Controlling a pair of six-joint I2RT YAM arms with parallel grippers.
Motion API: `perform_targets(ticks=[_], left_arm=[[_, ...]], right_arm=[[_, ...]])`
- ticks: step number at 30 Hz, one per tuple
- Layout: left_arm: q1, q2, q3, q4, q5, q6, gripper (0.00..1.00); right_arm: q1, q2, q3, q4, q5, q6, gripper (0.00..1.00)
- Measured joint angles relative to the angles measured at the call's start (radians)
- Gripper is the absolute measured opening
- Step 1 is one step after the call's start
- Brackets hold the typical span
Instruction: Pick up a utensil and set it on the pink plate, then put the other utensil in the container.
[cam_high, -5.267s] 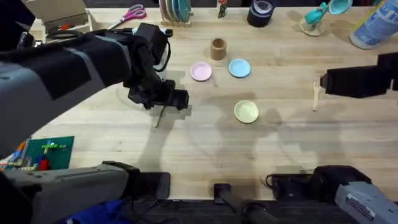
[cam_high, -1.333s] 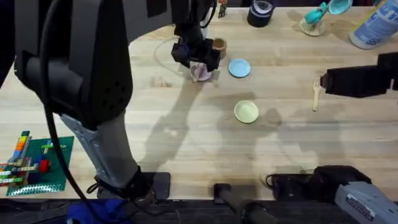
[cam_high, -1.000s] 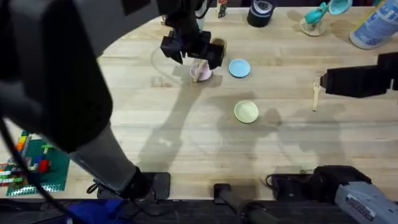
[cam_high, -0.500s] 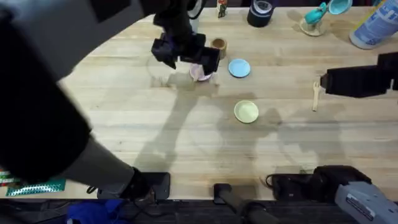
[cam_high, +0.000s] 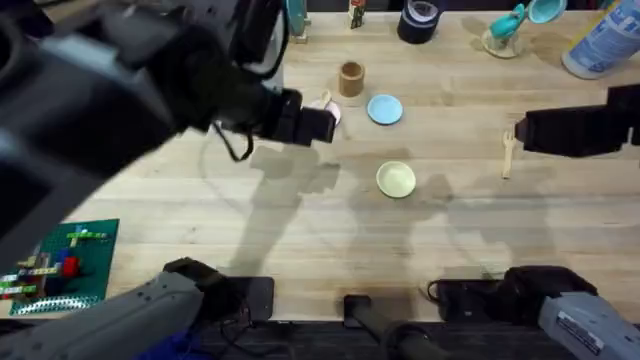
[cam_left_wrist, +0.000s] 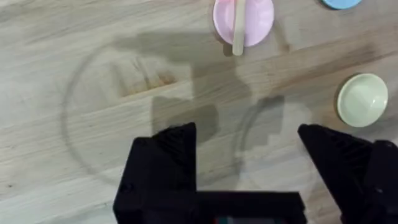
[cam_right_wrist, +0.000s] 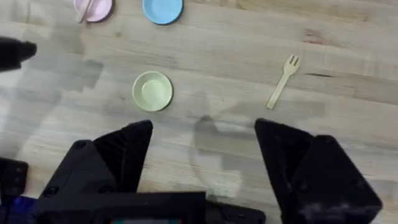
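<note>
The utensil (cam_left_wrist: 238, 28) lies across the pink plate (cam_left_wrist: 243, 14), its handle end sticking out over the rim. My left gripper (cam_left_wrist: 249, 149) hovers open and empty a short way back from that plate; in the overhead view the left gripper (cam_high: 305, 120) covers part of the pink plate (cam_high: 330, 110). Just beyond stands the brown container (cam_high: 351, 78). The fork (cam_right_wrist: 283, 81) lies flat on the wood at the right, also seen from above as the fork (cam_high: 509, 152). My right gripper (cam_right_wrist: 205, 149) is open and empty, held above the table close to the fork.
A light blue plate (cam_high: 385, 109) sits right of the pink one, and a pale yellow plate (cam_high: 396, 179) lies nearer the middle. A black tape roll (cam_high: 420, 20), a teal object (cam_high: 510, 25) and a blue bottle (cam_high: 605, 40) line the far edge. A green brick board (cam_high: 65, 255) lies at the near left.
My left gripper carried the utensil to the pink plate, let it go there and has drawn back to the left and nearer. The right arm and the fork have not moved.
</note>
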Motion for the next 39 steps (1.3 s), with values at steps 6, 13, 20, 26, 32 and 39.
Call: perform_targets(ticks=[6,13,20,26,32,39], left_arm=[[0.000,-0.109,-0.129,0.076,-0.010,-0.025,0.994],[0.000,-0.103,-0.151,0.088,-0.118,-0.034,0.994],[0.000,-0.040,-0.184,0.284,-0.176,-0.005,0.993],[-0.001,-0.072,-0.309,0.490,-0.109,0.142,0.993],[0.010,-0.167,-0.396,0.544,0.079,0.322,0.992],[0.069,-0.249,-0.397,0.567,0.175,0.422,0.993]], right_arm=[[0.000,0.000,0.000,0.004,0.000,0.000,0.999],[0.000,0.000,0.000,0.005,0.000,0.000,0.998],[0.000,0.000,0.000,0.008,0.000,0.000,0.998],[0.000,0.000,0.000,0.008,0.000,0.000,0.998],[0.000,0.000,0.000,0.008,0.000,0.000,0.997],[0.000,0.021,0.000,0.009,0.000,0.000,0.998]])
